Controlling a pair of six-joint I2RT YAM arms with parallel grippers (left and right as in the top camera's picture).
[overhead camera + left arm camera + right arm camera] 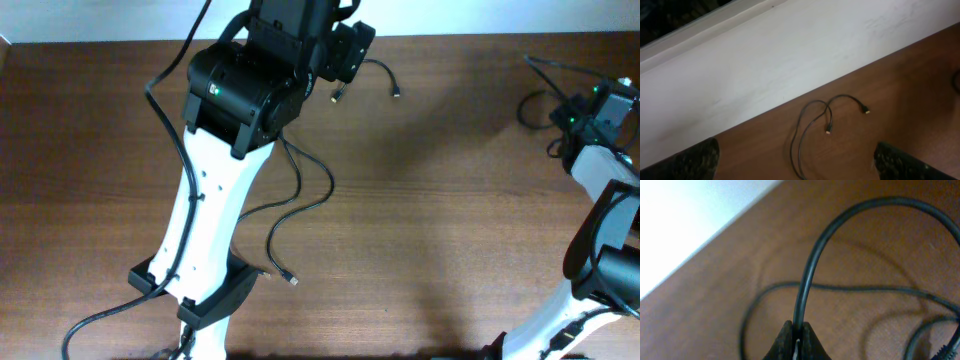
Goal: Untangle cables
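Within the right gripper (795, 342), clamped tight, I hold one cable (807, 275); left gripper (800, 162) spread, empty. I advise lifting slowly.

Table (450, 200): brown wood-grain top, smooth, with a low satin sheen; the wall (790, 55) along its far edge is white, matt and faintly scuffed. Cables (296, 208): thin black cords in a smooth, plastic-looking sheath, slightly glossy on the cable (810, 270) seen at the right wrist, with small metallic plug tips (866, 111). Left arm (205, 220): smooth white plastic-looking shell under a glossy black housing (245, 90); fingers (695, 160) of the left gripper (800, 161) are black, coarse and speckled.
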